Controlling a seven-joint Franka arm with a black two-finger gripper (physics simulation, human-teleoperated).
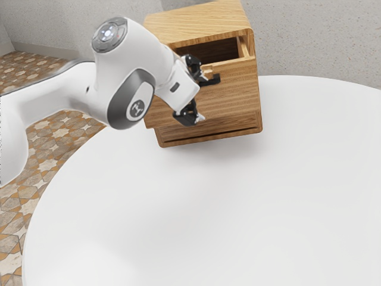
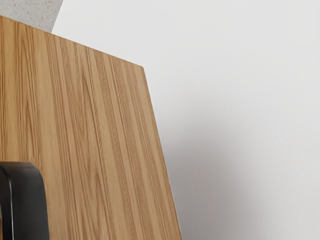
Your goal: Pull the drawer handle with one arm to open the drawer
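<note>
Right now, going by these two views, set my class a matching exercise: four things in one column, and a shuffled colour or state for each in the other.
Column one:
1. drawer
2. handle
3. table
4. gripper

Column two:
A. white and round
B. wooden, partly pulled out
C. open, with its fingers far apart
D. black, on the drawer's front

Right pairs: 1-B, 2-D, 3-A, 4-C.

Cabinet (image 1: 199, 21) on table (image 1: 238, 208), drawer (image 1: 232, 89) in its upper part, end effector (image 1: 196, 86) before it
</note>
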